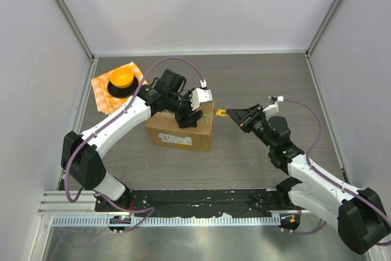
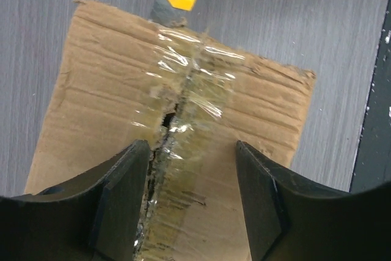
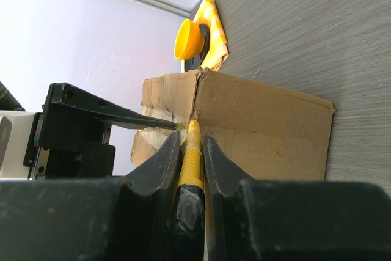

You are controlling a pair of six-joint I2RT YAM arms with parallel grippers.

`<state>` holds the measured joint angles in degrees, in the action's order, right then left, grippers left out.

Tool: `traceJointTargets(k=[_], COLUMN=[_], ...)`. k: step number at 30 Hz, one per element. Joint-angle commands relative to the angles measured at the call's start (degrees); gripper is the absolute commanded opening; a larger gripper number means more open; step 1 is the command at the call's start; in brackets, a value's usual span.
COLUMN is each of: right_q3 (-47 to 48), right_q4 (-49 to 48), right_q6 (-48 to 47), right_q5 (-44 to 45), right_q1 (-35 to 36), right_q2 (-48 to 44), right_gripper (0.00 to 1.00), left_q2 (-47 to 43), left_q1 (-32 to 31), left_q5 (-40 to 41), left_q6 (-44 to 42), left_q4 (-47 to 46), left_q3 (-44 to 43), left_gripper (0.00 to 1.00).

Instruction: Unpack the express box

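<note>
Yellow utility knife [image 3: 193,163] clamped between the right gripper's [image 3: 190,142] fingers, tip at the end of the taped seam of the express box [image 1: 183,136]. Box sits on the grey wood-grain table [image 1: 256,163], left of centre, label toward the arm bases. Left gripper [image 2: 192,151] over box top, jaws apart, straddling the split seam, gripping nothing. Beyond, far left: orange checkered cloth [image 1: 101,99] under a round orange object [image 1: 121,79].

It's a robot lab cell: white panel walls [image 1: 201,10], aluminium corner posts [image 1: 68,13], slotted mounting rail [image 1: 183,219] edging the table [image 1: 256,84].
</note>
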<state>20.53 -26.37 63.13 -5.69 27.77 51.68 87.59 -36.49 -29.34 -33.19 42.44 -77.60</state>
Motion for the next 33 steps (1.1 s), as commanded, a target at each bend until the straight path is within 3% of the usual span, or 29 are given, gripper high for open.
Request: traceJointTargets(k=[1, 15, 24, 27, 31, 33], right_q3=[-2.43, -5.15, -6.47, -4.9, -1.91, 0.9], right_q4=[7.46, 16.35, 12.4, 14.67, 20.03, 24.49], right_q6=[3.49, 8.32, 10.78, 9.21, 6.83, 4.47], right_q5=[-9.87, -5.91, -7.48, -7.75, -6.36, -5.04], right_q1=[5.97, 12.13, 13.72, 13.8, 13.63, 13.54], right_q2=[-1.49, -9.05, -8.97, -8.96, -11.42, -12.82], right_gripper=[0.01, 0.01, 0.01, 0.01, 0.01, 0.01], left_q2=[6.45, 6.19, 5.58, 4.44, 0.75, -0.75], left_q1=[-0.07, -0.16, -0.16, -0.16, -0.07, 0.1], left_q5=[11.85, 15.63, 15.46, 15.19, 13.79, 13.61], left_q6=[0.75, 4.62, 7.44, 6.91, 6.91, 7.17], left_q4=[-4.99, -7.98, -8.07, -5.53, -0.7, 1.42], left_q3=[1.58, 2.9, 1.84, 0.18, -3.59, -4.92], left_gripper=[0.6, 0.5, 0.46, 0.49, 0.71, 0.77])
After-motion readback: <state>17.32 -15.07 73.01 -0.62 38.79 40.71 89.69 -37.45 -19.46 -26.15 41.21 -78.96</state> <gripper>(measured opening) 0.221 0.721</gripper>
